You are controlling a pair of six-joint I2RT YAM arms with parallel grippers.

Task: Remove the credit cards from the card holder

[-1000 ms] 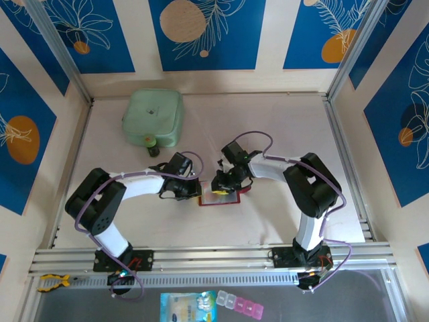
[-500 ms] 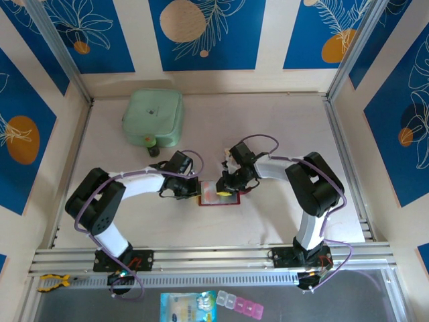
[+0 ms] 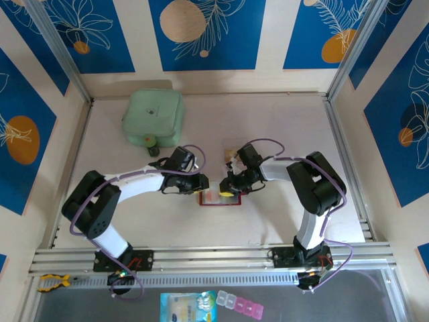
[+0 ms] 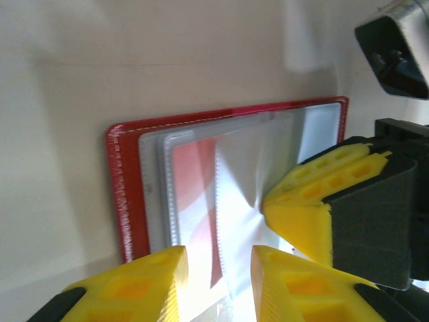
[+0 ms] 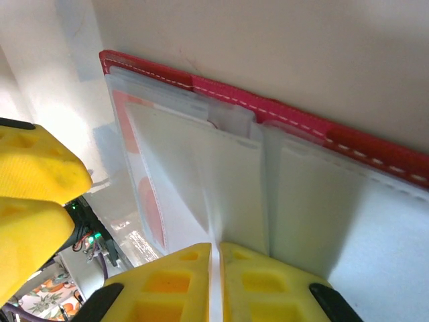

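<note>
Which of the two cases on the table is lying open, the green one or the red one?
The red card holder: it lies spread flat with its pale, clear inner pockets facing up. The larger mint-green case behind it, to the left, is closed.

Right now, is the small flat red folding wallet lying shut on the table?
No, the left wrist view shows the red folding wallet spread open, with its pale inner side facing up.

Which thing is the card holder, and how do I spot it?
Look at the pale table, right at its middle. The card holder lies there flat and open. It is small, red-edged with pale grey pockets, unlike the bigger mint-green case farther back on the left.
</note>
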